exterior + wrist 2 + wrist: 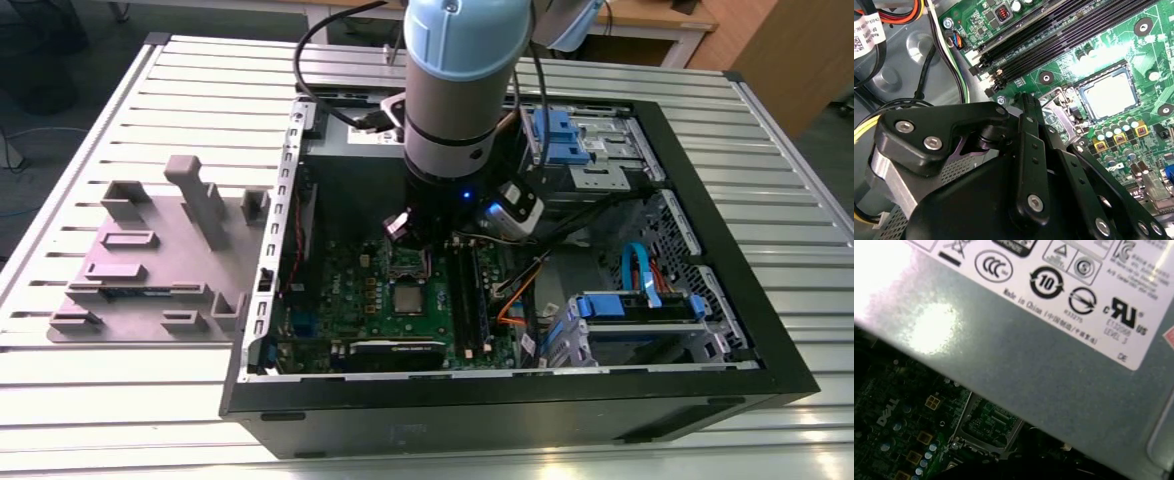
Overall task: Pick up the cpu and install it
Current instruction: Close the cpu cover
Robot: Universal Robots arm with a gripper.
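At the left of the exterior view a grey fixture block [147, 262] with upright pegs and slots sits on the slatted metal table [120, 400]. To its right lies the open computer case [534, 395], its green motherboard [360, 300] facing up. The arm [461, 90] comes down from the top centre of the frame into the case, its lower end just above the board. Just below the arm, at the frame's centre, the cpu [406, 298] lies flat on the board, its dull silver top showing, apart from the arm. Blue drive brackets [627, 305] fill the right side of the case.

In the second wrist view the gripper's black linkage [1029, 165] covers the lower half of the frame; the jaws are shut and hold nothing. The cpu [1109, 95] lies in its frame at the right of the picture, beyond the linkage and clear of it, beside the long black memory slots [1064, 37].

In the first wrist view a metal-framed socket [985, 426] lies at lower centre under the grey box [1054, 370].
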